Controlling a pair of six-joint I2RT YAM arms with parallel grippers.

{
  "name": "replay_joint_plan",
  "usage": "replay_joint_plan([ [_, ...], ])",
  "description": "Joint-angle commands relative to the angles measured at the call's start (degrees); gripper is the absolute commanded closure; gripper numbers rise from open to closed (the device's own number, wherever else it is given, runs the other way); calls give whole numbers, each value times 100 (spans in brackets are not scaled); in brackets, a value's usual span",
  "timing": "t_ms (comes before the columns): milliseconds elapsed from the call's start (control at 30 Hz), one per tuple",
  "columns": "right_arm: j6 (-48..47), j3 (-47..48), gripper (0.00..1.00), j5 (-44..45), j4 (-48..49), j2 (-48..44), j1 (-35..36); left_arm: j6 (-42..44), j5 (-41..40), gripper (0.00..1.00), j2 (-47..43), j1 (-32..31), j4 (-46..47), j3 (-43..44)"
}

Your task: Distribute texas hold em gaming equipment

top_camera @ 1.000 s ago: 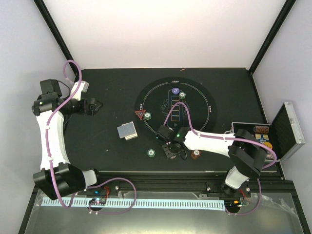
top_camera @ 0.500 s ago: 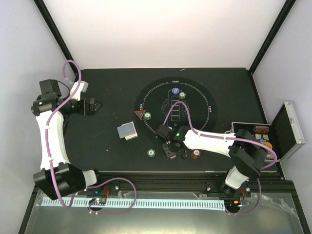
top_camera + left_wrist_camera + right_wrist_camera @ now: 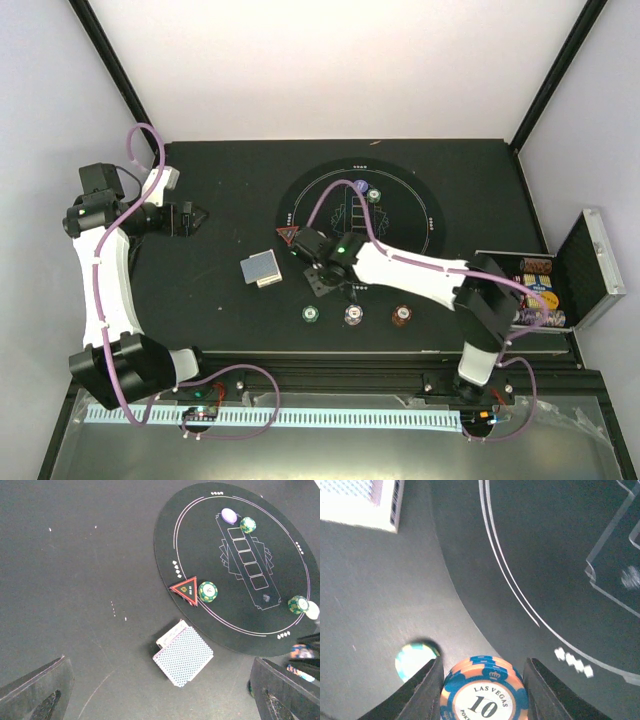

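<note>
Right claw (image 3: 482, 682) tight around blue-orange "10" chips (image 3: 482, 700) — lower edge out of frame

White-shelled robot arms with chunky black joint housings, the left arm (image 3: 100, 275) and the right arm (image 3: 420, 275), each carry a lilac cable (image 3: 140, 135) in loose loops along the links; a small green light (image 3: 340, 238) glows by the right gripper (image 3: 325, 278), which, like the left gripper (image 3: 195, 217), ends in matte black wedge-shaped fingers (image 3: 427, 690)
</note>
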Motion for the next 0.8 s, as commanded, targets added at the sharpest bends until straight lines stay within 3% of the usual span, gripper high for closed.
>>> replay_joint_plan([
  [0, -350, 962, 73, 91, -59, 927, -111, 99, 166, 1, 65, 54, -127, 164],
  [233, -529, 2987, 74, -44, -228, 2608, -536, 121, 149, 1, 83, 76, -144, 188],
  [433, -578, 4133, 74, -202, -513, 3619, -798, 148, 142, 1, 156, 102, -153, 275],
  [767, -538, 4231, 74, -383, -525, 3947, -869, 211, 126, 1, 162, 129, -160, 286],
])
